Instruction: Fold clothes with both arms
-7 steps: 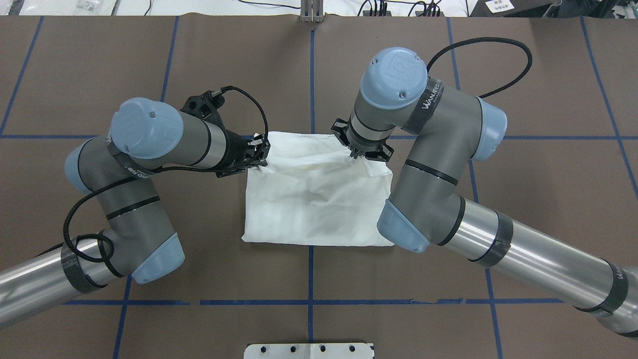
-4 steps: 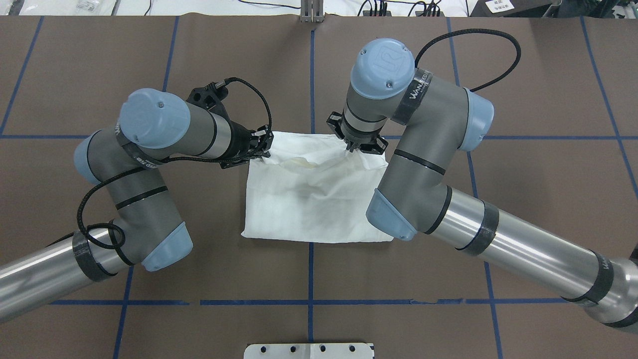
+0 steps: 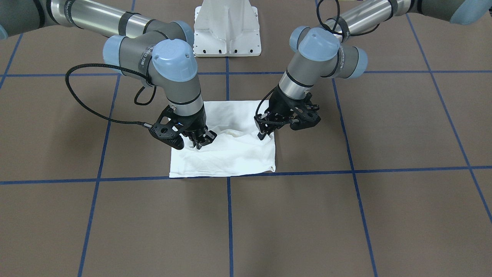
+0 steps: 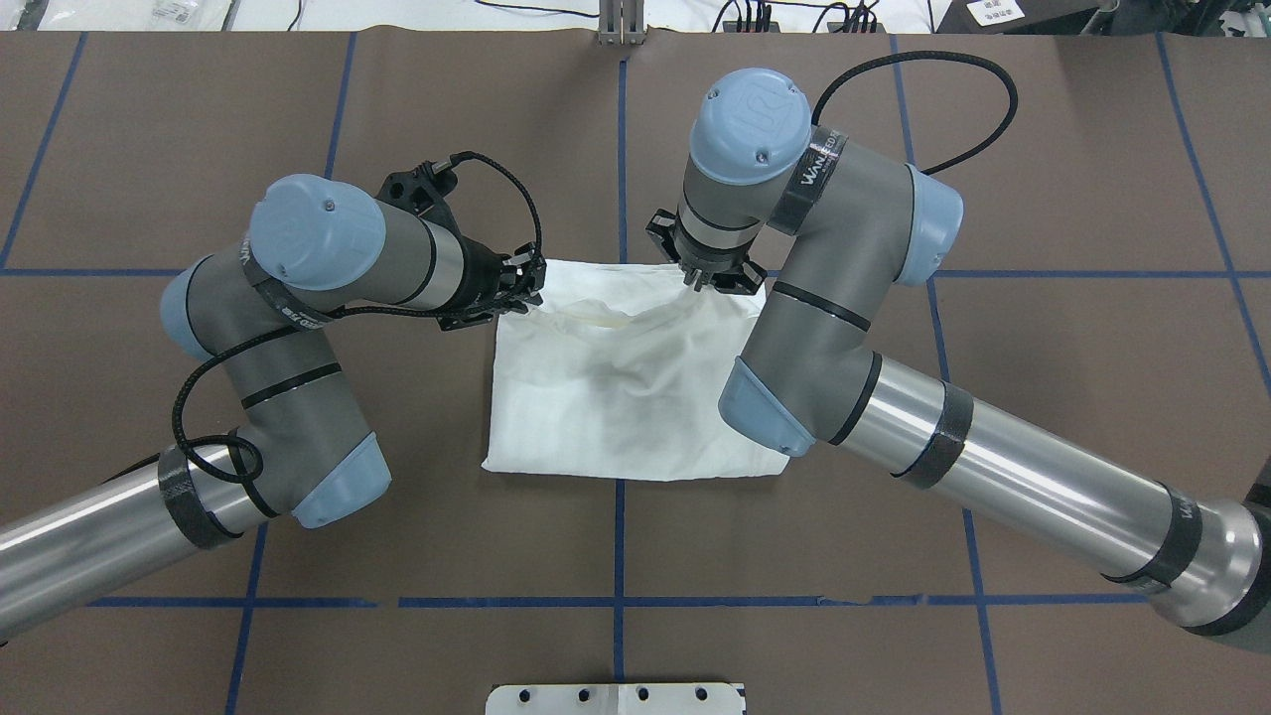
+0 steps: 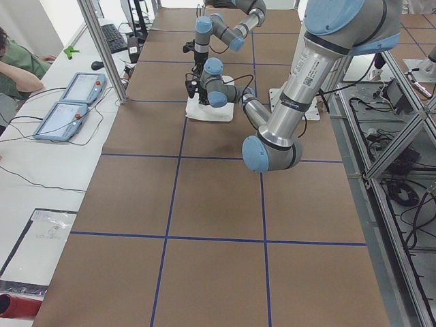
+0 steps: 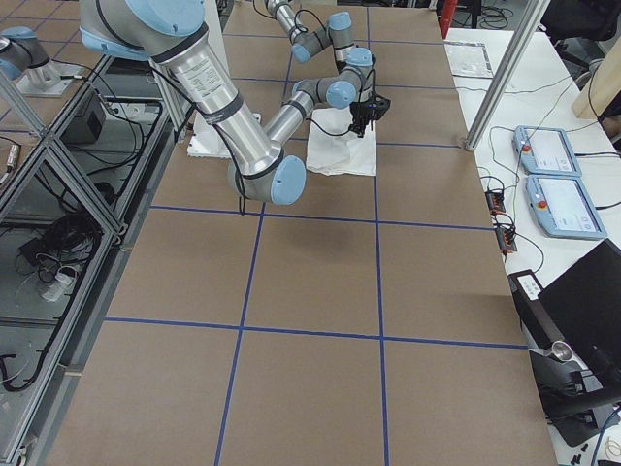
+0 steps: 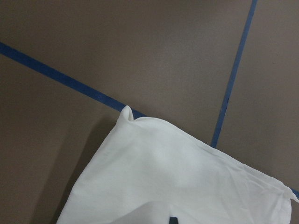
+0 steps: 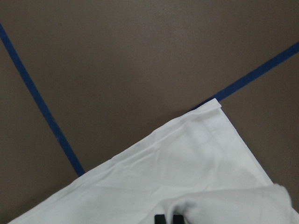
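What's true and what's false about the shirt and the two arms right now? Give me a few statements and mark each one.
1. The white T-shirt lies folded on the brown table. True.
2. The jaws of the left arm and the right arm are at the shirt's edge nearest the robot. False: both are at its far edge, away from the white pedestal.
3. That far edge lies beside a blue tape line. True.
4. The whole T-shirt hangs in the air. False: only the pinched far edge is raised; the rest lies on the table.
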You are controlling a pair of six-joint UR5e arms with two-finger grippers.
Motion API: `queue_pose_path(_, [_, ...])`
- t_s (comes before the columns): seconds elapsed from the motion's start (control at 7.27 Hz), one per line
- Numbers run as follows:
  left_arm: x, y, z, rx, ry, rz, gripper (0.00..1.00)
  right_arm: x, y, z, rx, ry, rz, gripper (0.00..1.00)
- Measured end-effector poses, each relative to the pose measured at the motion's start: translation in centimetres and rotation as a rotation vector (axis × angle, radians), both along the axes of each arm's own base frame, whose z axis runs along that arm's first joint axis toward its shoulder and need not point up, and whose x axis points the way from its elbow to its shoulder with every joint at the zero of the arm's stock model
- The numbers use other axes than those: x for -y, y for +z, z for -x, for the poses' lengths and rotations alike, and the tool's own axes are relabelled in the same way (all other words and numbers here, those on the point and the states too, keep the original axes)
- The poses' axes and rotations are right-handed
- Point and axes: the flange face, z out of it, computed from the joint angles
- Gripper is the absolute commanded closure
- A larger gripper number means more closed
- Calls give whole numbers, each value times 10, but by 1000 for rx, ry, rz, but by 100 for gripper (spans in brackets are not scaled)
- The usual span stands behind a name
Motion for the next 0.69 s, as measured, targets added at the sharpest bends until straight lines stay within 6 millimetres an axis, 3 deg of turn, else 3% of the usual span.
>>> queue_pose_path(0.41, [5, 1, 5, 5, -10, -5, 0, 11, 2, -6, 12, 8, -18, 0])
queue_pose_path(0.69, [20, 9, 24, 33, -9, -39, 0, 14, 3, -9, 13, -5, -40, 0])
